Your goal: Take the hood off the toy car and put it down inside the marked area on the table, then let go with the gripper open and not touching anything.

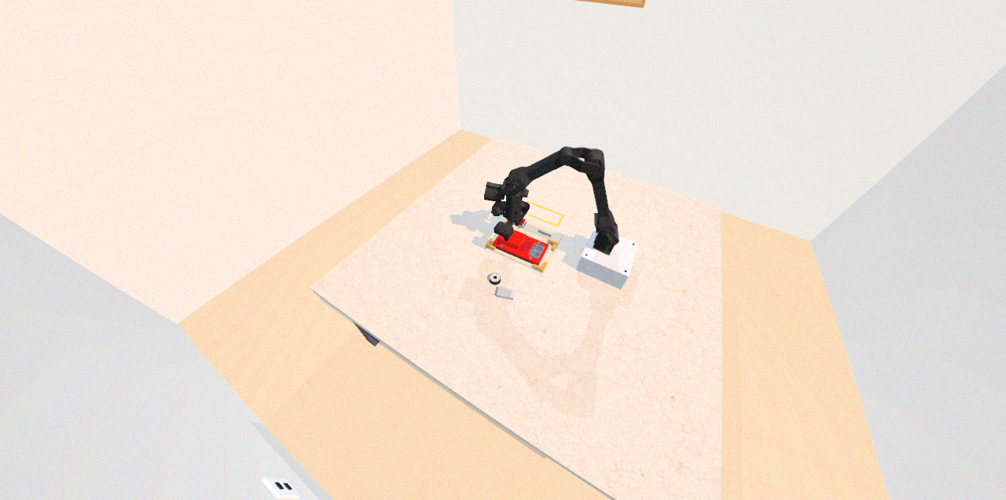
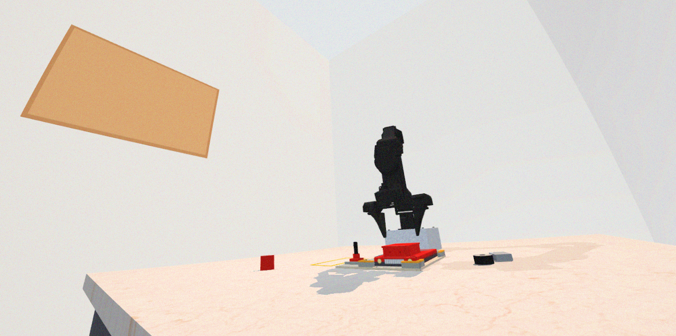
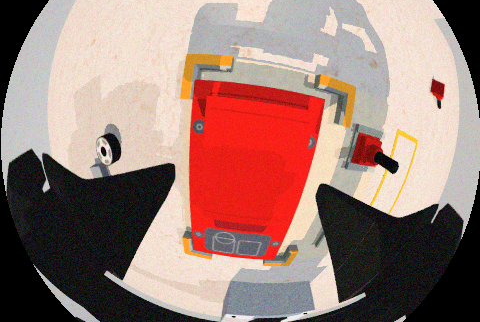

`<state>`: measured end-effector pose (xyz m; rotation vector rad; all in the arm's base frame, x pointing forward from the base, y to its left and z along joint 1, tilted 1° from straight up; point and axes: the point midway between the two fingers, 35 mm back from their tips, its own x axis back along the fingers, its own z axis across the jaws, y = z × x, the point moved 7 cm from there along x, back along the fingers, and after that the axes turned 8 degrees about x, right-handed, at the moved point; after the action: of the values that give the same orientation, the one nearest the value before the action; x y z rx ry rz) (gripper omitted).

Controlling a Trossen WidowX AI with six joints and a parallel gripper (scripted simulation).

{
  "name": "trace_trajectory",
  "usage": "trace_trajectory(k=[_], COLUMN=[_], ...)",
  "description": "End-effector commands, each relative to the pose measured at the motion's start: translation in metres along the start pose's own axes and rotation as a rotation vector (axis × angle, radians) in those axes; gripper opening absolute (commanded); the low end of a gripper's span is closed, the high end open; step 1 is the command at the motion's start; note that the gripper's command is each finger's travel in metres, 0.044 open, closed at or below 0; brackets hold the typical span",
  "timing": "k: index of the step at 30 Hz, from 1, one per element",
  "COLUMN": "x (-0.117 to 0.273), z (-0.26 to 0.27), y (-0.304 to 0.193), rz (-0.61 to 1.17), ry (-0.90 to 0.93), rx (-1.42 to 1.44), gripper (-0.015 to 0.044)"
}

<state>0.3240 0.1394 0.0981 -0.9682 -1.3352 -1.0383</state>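
The toy car [image 1: 537, 255] [image 2: 428, 254] is red and sits between orange corner brackets on a pale board. Its hood [image 2: 401, 251] [image 3: 255, 152] is the raised red block on top, seated on the car. My gripper [image 1: 513, 229] [image 2: 401, 236] [image 3: 247, 184] is open and empty, pointing down, with its fingertips above the hood and apart from it. In the wrist view the fingertips stand at either side of the car. The marked area is a yellow outline [image 1: 547, 209] [image 2: 330, 261] [image 3: 407, 136] on the table beside the board, partly hidden by the arm and a finger.
A red piece with a black peg [image 2: 356, 257] [image 3: 366, 150] stands on the board's side toward the outline. Another red piece [image 2: 266, 262] [image 3: 437, 87] lies farther out. A black wheel [image 1: 494, 277] [image 2: 482, 259] [image 3: 108, 149] and a grey block [image 1: 504, 292] [image 2: 500, 256] lie on the opposite side.
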Motion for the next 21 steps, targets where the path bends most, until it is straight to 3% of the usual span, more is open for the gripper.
trace_trajectory(k=[1,21], x=[-0.004,-0.018], z=[-0.001,-0.002], y=[-0.001,-0.003], rz=[0.004,0.004], ry=[-0.004,-0.004], rx=[0.001,0.001], gripper=[0.0440,0.0440])
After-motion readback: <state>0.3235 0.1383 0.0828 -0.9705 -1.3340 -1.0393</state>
